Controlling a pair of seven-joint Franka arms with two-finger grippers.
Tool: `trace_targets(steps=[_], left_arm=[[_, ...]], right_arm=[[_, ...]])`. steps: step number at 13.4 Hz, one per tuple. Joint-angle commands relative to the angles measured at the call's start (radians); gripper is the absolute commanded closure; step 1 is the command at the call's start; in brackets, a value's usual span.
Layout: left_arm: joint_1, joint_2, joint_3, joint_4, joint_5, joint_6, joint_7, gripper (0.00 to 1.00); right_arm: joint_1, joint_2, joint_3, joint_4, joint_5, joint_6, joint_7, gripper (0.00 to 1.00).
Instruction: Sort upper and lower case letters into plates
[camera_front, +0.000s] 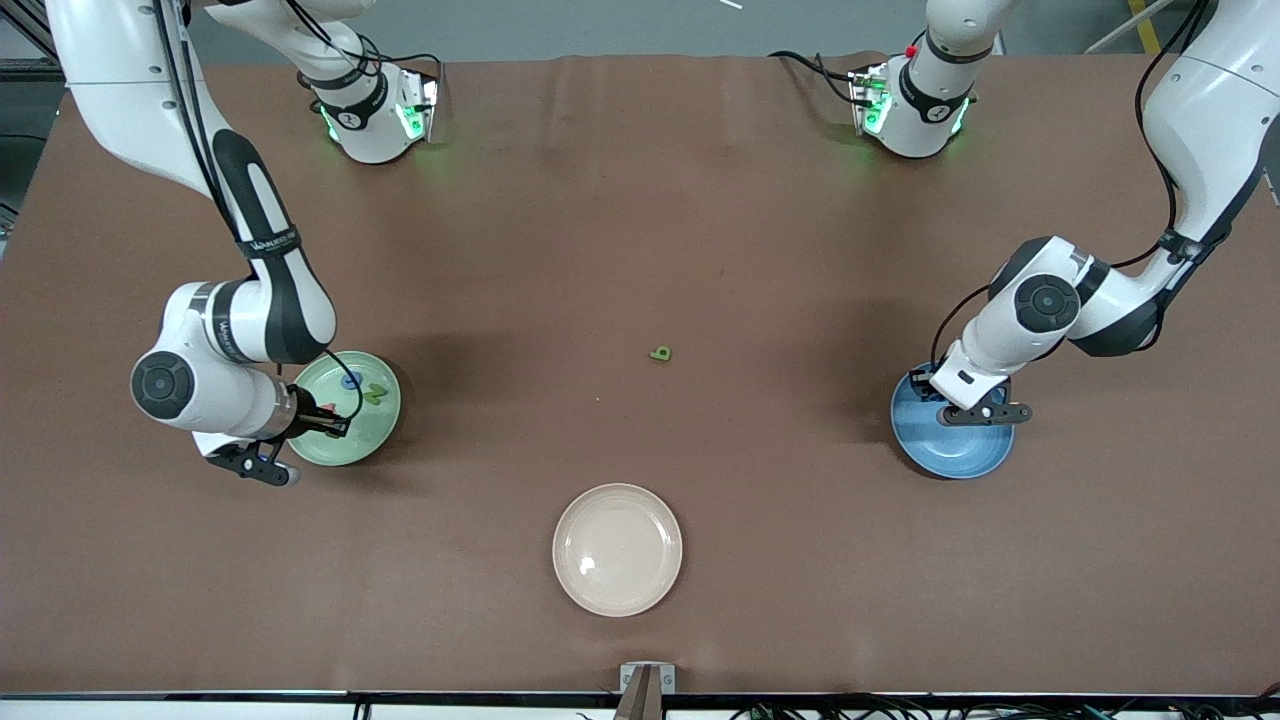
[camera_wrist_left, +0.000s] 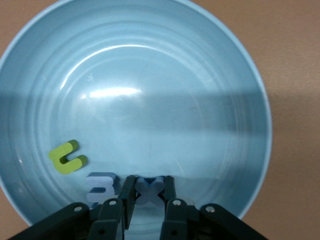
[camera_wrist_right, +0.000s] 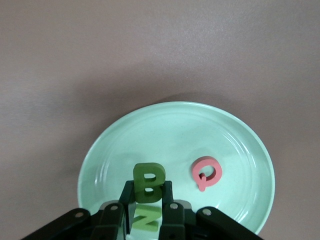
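left end effector (camera_wrist_left: 149, 199) grasps a blue x (camera_wrist_left: 150, 189) over the blue plate (camera_wrist_left: 150, 65); right end effector (camera_wrist_right: 146, 200) grasps a green b (camera_wrist_right: 148, 182) over the green plate (camera_wrist_right: 235, 145). a small green letter (camera_front: 659, 353) lies mid-surface.

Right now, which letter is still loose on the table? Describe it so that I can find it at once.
Start from the cream-beige plate, the plate nearest the front camera. Farther from that camera, roughly midway between the pale green plate and the blue plate, a small yellow-green letter lies alone on the bare brown table. It is the only letter outside a plate.
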Motion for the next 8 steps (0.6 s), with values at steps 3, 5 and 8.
trace_targets(steps=[3,5,8], left_arm=[[0.006,-0.013,-0.021,0.004,0.023,0.018,-0.002,0.01],[0.006,-0.018,-0.081,0.019,0.009,0.004,-0.013,0.01],[-0.005,-0.016,-0.202,0.054,0.006,-0.133,-0.139,0.01]], right_arm=[[-0.026,0.011,0.020,-0.060,-0.013,0.088,-0.017,1.00],[-0.026,0.018,0.020,-0.061,-0.013,0.091,-0.017,1.00],[-0.027,0.029,0.021,-0.063,-0.010,0.096,-0.017,0.97]])
